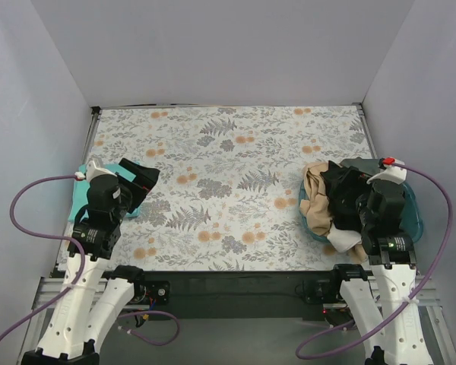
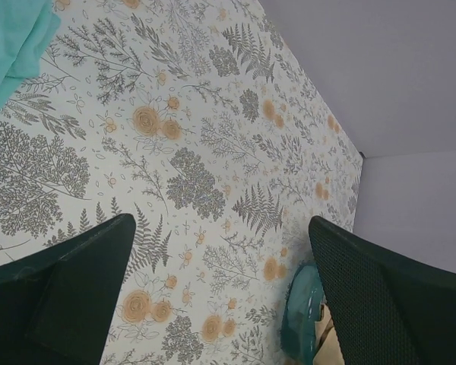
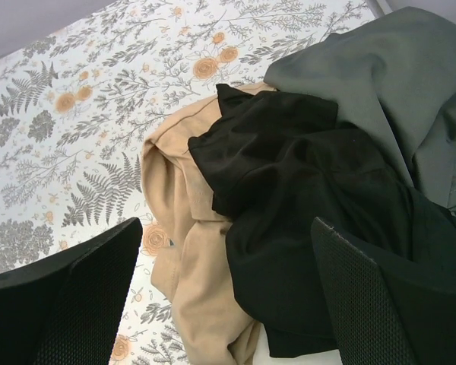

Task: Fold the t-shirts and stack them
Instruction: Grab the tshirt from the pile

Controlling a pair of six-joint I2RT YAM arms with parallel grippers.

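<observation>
Grabbing now, the empty, wide-open right gripper [image 3: 224, 224] might pinch black t-shirt [image 3: 304, 190] and tan t-shirt [image 3: 182, 255] together; left gripper [image 2: 222, 219] likewise open, empty.

I am looking down on a table covered in a floral cloth [image 1: 228, 167], grey ferns and orange blossoms printing across a pale ground. A translucent teal plastic basket [image 1: 416, 215] is sitting at the cloth's near right corner (its rim is also peeking into the bottom of the left wrist view [image 2: 301, 319]). Plain white walls [image 1: 228, 46] are closing in the table on three sides, and a black bar [image 1: 235, 285] is running along the near edge.
</observation>
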